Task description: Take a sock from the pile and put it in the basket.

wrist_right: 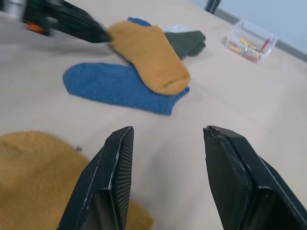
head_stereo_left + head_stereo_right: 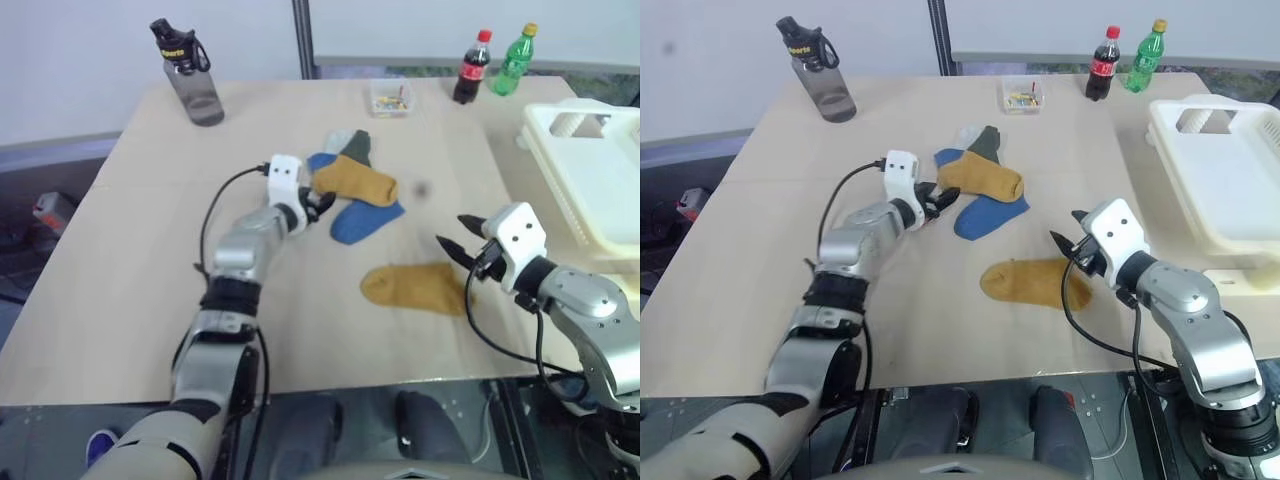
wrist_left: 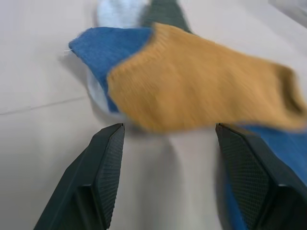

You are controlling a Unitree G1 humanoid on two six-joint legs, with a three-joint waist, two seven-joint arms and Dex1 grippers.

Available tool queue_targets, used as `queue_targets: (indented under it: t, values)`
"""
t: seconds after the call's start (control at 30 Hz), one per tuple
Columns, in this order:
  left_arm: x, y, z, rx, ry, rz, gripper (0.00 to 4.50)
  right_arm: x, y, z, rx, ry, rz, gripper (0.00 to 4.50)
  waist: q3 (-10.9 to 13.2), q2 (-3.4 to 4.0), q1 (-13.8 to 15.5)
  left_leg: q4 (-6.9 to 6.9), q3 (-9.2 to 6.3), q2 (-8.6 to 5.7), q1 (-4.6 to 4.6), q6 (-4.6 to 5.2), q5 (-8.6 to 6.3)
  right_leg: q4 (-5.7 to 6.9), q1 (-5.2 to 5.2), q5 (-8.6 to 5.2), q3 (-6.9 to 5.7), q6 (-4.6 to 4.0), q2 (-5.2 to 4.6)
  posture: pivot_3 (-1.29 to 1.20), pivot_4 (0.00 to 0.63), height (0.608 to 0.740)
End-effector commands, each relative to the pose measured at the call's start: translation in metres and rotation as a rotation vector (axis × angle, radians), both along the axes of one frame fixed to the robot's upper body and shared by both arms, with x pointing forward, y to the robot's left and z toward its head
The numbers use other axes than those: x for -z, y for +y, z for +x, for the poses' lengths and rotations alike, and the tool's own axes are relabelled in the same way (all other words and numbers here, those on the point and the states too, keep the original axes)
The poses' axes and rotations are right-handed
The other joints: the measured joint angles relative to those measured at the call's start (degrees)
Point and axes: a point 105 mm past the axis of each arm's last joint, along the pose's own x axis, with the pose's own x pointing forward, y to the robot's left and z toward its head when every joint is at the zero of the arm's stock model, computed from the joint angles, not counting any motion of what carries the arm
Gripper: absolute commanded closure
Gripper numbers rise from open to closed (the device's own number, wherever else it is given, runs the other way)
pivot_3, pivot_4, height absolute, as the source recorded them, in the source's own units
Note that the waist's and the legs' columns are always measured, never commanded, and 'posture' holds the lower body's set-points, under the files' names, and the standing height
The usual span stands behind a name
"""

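Left hand [image 2: 322,205] spread at pile [image 2: 352,180]; right hand [image 2: 455,247] spread, empty, above lone yellow sock [image 2: 415,287]

The left hand [image 3: 165,179] is spread open just short of the pile [image 3: 192,81]; a mustard sock [image 3: 201,88] overlaps the blue sock [image 3: 103,48] on the table [image 3: 38,96].

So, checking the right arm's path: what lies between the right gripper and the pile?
In the right wrist view, bare tabletop lies between the open right gripper and the pile. A separate mustard sock lies off to one side.
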Motion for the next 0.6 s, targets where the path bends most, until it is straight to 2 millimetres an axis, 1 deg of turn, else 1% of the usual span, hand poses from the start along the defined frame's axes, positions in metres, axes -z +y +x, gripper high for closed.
queue_targets:
  t: [0.03, 0.17, 0.2, 0.23, 0.3, 0.37, 0.4, 0.6]
  values:
    - [-0.011, 0.004, 0.015, -0.09, -0.041, -0.027, 1.27, -0.019, 0.006, -0.009, -0.03, -0.102, -0.018, 2.13, 0.0, 0.0, -0.12, -0.02, 0.02, 0.0, 0.0, -0.01, 0.0, -0.01, 0.0, 0.0, 0.03, 0.01, 0.0, 0.0, 0.15, 0.74]
    - [-0.013, -0.003, 0.022, -0.107, -0.038, -0.061, 1.27, -0.021, 0.004, -0.013, -0.016, -0.112, -0.023, 2.13, 0.0, -0.01, 0.09, -0.02, -0.03, -0.04, -0.16, 0.0, -0.01, 0.0, -0.17, -0.01, 0.0, 0.03, -0.03, 0.0, 0.15, 0.74]
    - [-0.013, -0.004, 0.023, -0.107, -0.043, -0.06, 1.81, -0.02, 0.003, -0.013, -0.011, -0.112, -0.022, 2.1, 0.0, -0.01, 0.07, -0.02, -0.03, -0.04, -0.18, 0.0, 0.0, 0.0, -0.19, -0.01, 0.0, 0.04, -0.04, 0.0, 0.15, 0.74]
    - [-0.013, -0.005, 0.024, -0.107, -0.047, -0.059, 2.12, -0.02, 0.003, -0.014, -0.008, -0.111, -0.021, 2.1, 0.0, -0.01, 0.07, -0.03, -0.01, -0.06, -0.19, 0.0, -0.01, 0.0, -0.2, -0.01, 0.0, 0.04, -0.06, 0.0, 0.15, 0.74]
    - [-0.013, -0.006, 0.024, -0.1, -0.051, -0.066, 3.06, -0.02, 0.002, -0.015, -0.002, -0.111, -0.02, 2.1, 0.0, -0.01, 0.03, -0.02, -0.01, -0.07, -0.2, 0.0, 0.0, 0.0, -0.21, -0.01, 0.0, 0.04, -0.06, 0.0, 0.15, 0.74]
    - [-0.014, -0.006, 0.023, -0.095, -0.063, -0.071, 4.13, -0.02, 0.001, -0.016, 0.004, -0.11, -0.017, 2.1, 0.0, -0.01, 0.03, -0.03, -0.02, -0.06, -0.25, 0.0, 0.0, 0.02, -0.27, -0.01, 0.01, 0.04, -0.06, 0.0, 0.15, 0.74]
    - [-0.015, -0.006, 0.023, -0.095, -0.066, -0.077, 4.47, -0.019, 0.001, -0.016, 0.006, -0.11, -0.016, 2.1, 0.0, -0.01, 0.02, -0.02, -0.02, -0.06, -0.28, 0.0, 0.0, 0.04, -0.31, -0.01, 0.01, 0.04, -0.06, 0.0, 0.15, 0.74]
    - [-0.022, 0.0, 0.015, -0.076, -0.098, -0.116, 4.47, -0.018, 0.002, -0.015, 0.001, -0.105, -0.017, 2.1, 0.0, 0.0, -0.05, 0.02, 0.0, -0.06, -0.61, -0.19, 0.11, 0.18, -0.69, 0.0, 0.05, 0.03, -0.05, 0.0, 0.15, 0.74]
